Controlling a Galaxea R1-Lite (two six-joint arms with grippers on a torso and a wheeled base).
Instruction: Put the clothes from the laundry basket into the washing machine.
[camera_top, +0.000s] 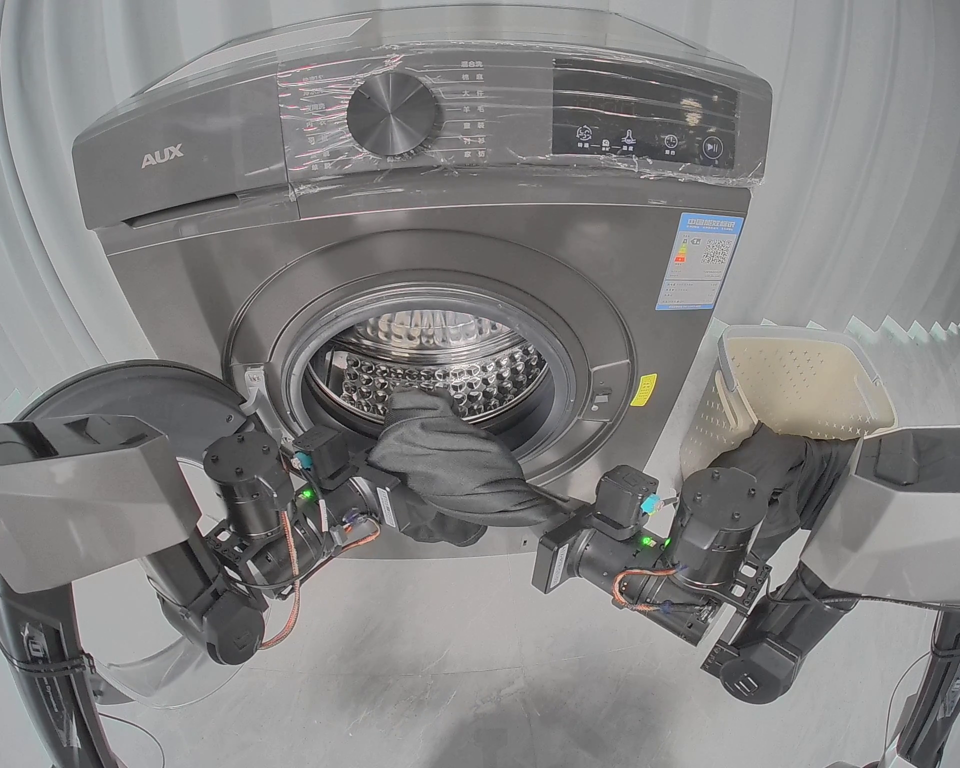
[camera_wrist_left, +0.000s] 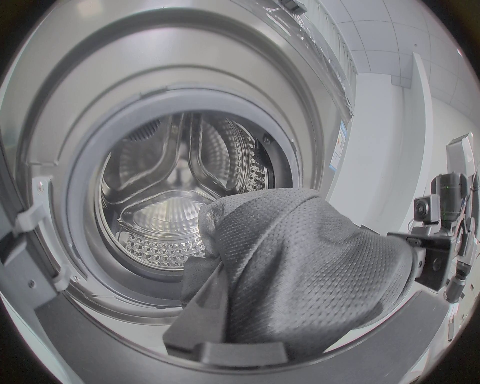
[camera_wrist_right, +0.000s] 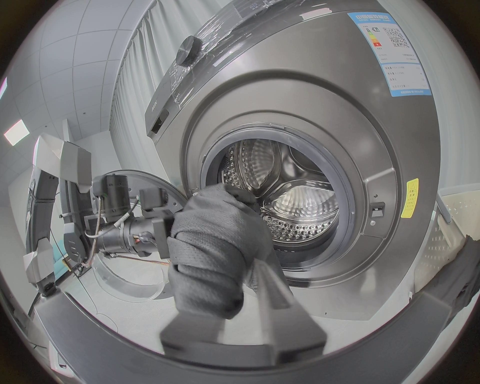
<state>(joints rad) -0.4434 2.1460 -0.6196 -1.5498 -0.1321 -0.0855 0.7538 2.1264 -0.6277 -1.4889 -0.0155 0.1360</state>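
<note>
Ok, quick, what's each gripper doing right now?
Left gripper: jaws shut on the dark garment.
Right gripper: jaws shut on the same garment's other end.

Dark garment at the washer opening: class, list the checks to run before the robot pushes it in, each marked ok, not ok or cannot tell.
1. Door swung open: ok.
2. Drum has room: ok.
3. Dark garment inside drum: not ok, it bulges over the rim, mostly outside.
4. Right gripper holds garment: ok, shut on its twisted end.
5. Left gripper hold: cannot tell, cloth drapes over it.
6. Laundry basket emptied: not ok, dark clothes hang over its edge.
</note>
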